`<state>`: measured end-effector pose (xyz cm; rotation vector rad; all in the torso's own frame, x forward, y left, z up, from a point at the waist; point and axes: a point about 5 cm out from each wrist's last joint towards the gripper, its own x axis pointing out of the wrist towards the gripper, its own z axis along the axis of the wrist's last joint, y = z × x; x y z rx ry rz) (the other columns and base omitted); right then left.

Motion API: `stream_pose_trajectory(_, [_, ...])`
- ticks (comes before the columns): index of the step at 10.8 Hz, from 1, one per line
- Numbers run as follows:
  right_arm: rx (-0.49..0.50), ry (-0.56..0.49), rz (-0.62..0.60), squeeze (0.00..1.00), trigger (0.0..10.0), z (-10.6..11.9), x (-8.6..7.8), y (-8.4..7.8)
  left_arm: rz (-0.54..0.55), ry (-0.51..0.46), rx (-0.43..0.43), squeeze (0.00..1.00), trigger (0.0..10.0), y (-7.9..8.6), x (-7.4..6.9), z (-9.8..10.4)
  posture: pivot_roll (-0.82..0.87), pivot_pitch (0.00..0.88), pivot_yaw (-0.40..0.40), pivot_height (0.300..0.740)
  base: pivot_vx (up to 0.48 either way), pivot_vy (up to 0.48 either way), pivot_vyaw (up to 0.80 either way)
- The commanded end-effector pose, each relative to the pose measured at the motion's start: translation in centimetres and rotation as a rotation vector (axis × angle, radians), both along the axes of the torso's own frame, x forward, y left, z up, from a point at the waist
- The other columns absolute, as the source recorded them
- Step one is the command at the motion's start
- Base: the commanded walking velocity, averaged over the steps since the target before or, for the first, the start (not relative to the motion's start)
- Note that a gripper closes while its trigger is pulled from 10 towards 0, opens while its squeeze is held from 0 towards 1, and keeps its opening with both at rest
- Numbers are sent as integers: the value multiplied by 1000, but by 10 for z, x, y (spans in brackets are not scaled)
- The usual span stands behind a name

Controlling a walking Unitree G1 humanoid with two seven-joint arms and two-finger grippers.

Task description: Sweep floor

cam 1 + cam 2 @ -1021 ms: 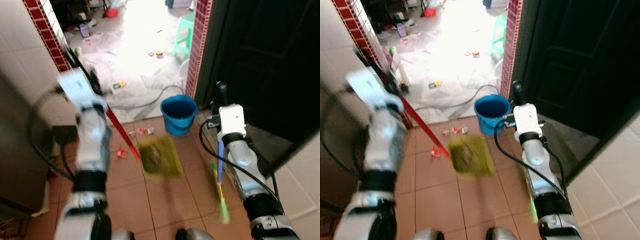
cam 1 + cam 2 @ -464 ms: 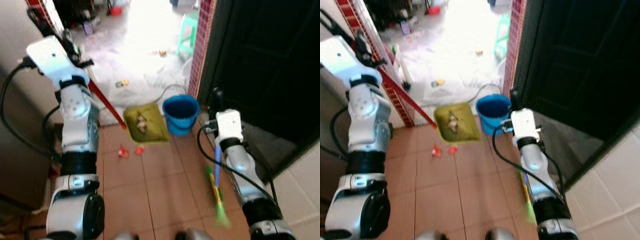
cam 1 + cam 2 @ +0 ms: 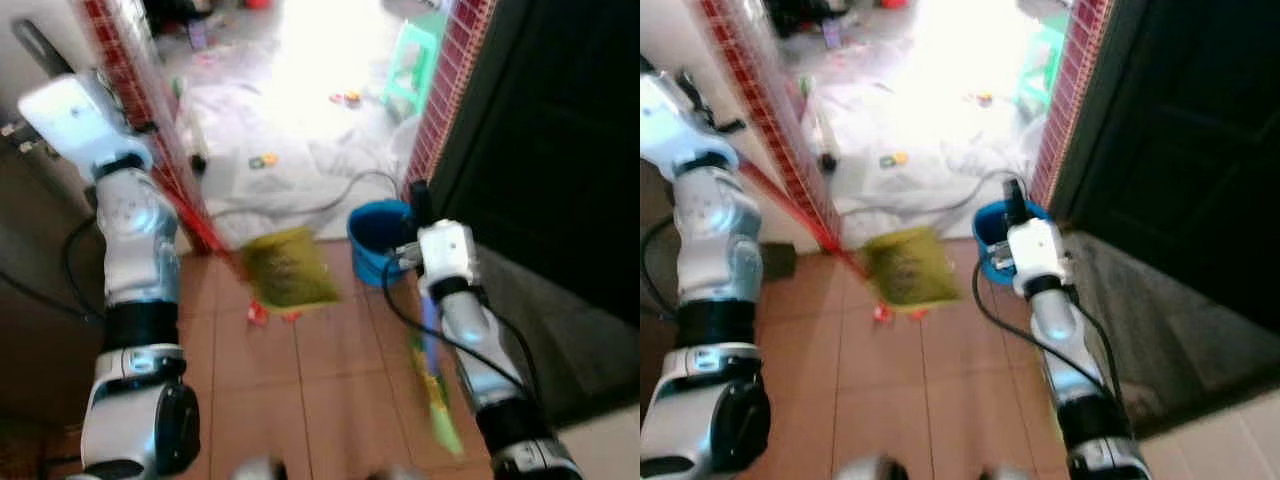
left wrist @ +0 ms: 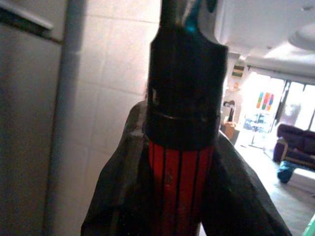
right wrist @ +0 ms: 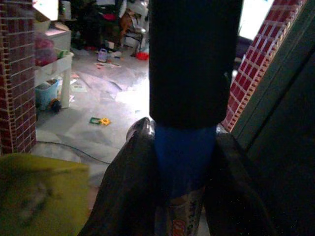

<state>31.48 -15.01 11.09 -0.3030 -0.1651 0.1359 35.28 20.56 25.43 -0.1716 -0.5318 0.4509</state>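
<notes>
1. Up close in the left wrist view, the left gripper (image 4: 182, 196) is clamped on the red ribbed dustpan handle (image 4: 180, 182) below its black end cap, with a pale tiled wall behind; the head views show the same handle slanting down from that raised arm to the yellow-green dustpan (image 3: 287, 266)
2. The right wrist view shows the right gripper (image 5: 182, 182) clamped on the blue broom handle (image 5: 183, 147) just under a black sleeve, with the dustpan's yellow corner and a littered room beyond
3. The head views show the broom (image 3: 432, 375) running down alongside the right forearm, its green end blurred near the floor
4. Reddish-brown tiles (image 3: 330, 390) cover the floor; a red brick-patterned wall edge (image 3: 150, 90) stands left, a dark door (image 3: 560, 130) right, and a bright room with white sheeting, a cable and a green stool (image 3: 418, 70) lies ahead
5. A blue bucket (image 3: 378, 238) sits by the doorway, just right of the dustpan
6. Small red scraps (image 3: 258, 314) lie on the tiles just below the dustpan, well apart from both grippers
</notes>
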Motion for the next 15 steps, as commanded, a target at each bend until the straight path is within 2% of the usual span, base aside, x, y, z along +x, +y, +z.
stream_pose_trajectory(1, [-19, -50, -7, 0, 10000, 11, 1, -6, -23, -161, -12, 0, 10000, -9, -4, 36, -112, 50, 55, 740, 480, 0, 0])
stream_pose_trajectory(4, [-26, -52, 1, 0, 10000, 11, 1, -5, -44, -186, -24, 0, 10000, -14, -1, 44, -114, 48, 54, 740, 480, 0, 0])
stream_pose_trajectory(15, [-25, -65, 14, 0, 10000, 12, 1, 0, -72, -182, 9, 0, 10000, -29, 4, 40, -123, 37, 66, 740, 480, 0, 0])
